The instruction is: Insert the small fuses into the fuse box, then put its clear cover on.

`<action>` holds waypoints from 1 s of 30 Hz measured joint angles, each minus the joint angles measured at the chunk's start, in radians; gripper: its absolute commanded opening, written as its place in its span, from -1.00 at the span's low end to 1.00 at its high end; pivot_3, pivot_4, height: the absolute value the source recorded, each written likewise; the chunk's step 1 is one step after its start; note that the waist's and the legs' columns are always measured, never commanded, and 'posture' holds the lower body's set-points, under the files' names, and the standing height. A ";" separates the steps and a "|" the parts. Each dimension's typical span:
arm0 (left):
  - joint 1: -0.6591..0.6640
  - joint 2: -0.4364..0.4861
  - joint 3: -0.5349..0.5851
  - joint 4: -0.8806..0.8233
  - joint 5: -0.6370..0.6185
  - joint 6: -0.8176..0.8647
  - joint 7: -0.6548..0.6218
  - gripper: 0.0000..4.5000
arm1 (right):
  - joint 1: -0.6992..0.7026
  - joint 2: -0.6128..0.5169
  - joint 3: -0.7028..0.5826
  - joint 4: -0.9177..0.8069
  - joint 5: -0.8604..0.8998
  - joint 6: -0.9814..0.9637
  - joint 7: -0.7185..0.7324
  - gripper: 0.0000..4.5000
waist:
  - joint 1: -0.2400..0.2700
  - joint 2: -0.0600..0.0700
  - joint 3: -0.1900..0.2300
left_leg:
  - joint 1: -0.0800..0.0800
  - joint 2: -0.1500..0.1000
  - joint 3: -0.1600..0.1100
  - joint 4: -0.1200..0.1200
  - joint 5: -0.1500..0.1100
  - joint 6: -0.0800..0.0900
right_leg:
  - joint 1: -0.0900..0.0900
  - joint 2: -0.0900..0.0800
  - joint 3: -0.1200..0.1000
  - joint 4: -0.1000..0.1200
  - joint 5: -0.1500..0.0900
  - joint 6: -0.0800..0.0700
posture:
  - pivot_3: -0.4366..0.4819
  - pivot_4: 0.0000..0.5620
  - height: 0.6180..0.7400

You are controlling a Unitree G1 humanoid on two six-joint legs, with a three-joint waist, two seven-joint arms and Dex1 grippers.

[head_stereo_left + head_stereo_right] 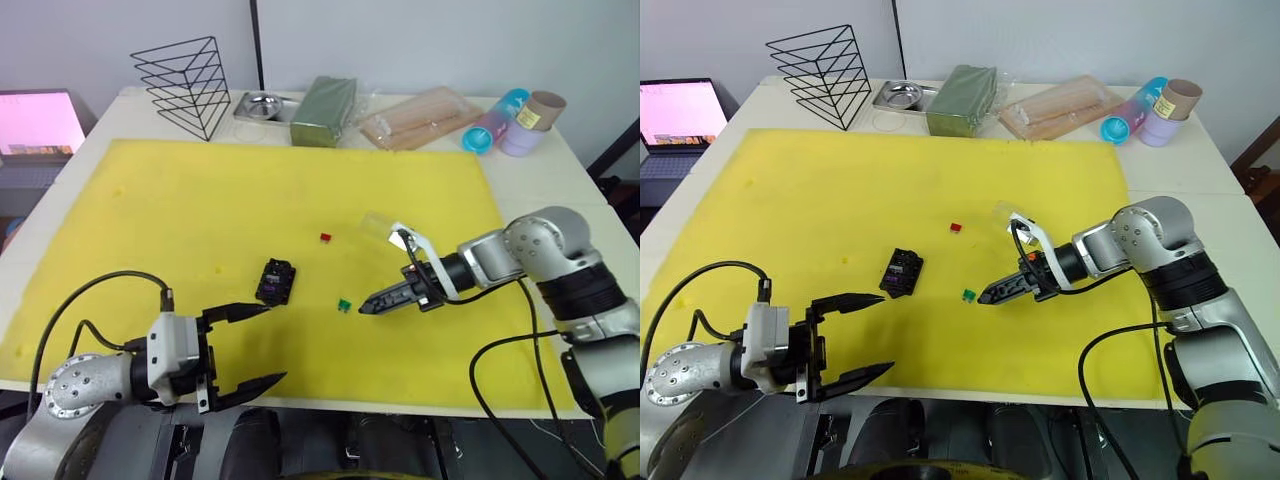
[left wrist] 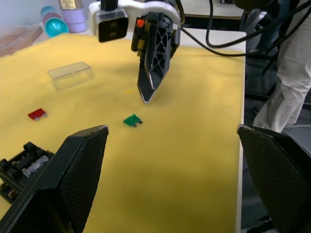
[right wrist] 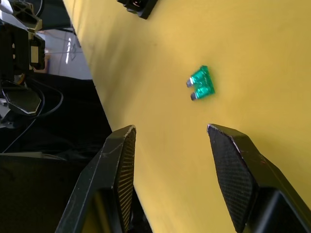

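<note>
Bright, even light; soft shadows.

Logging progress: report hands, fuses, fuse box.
Left hand open, idle. Right hand open, beside green fuse. Red fuse loose on the yellow mat; fuse box uncovered, clear cover lying apart.

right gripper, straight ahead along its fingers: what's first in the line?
Most likely the small green blade fuse lying flat on the yellow foam mat, just beyond the open right gripper. How far above the mat it is remains unclear.
</note>
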 measured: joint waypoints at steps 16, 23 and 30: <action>0.019 0.001 0.000 -0.002 0.000 0.001 0.002 1.00 | -0.020 0.072 0.039 0.065 -0.193 -0.048 0.122 -0.59 | 0.000 0.000 0.000 | 0.000 0.000 0.001 0.000 0.000 0.000 | 0.000 0.000 0.000 0.000 0.000 0.000 | -0.05 -0.47 1.00; 0.011 0.001 0.000 -0.003 0.000 0.003 0.004 1.00 | -0.039 0.108 0.046 0.106 -0.261 -0.075 0.157 -0.59 | 0.000 0.000 0.000 | 0.000 0.000 0.001 0.000 0.000 0.000 | 0.000 0.000 0.000 0.000 0.000 0.000 | -0.05 -0.47 1.00; 0.004 0.001 0.000 -0.003 0.000 0.003 0.004 1.00 | -0.045 0.108 0.063 0.121 -0.311 -0.095 0.205 -0.59 | 0.000 0.000 0.000 | 0.000 0.000 0.002 0.000 0.000 0.000 | 0.000 0.000 0.000 0.000 0.000 0.000 | -0.05 -0.47 1.00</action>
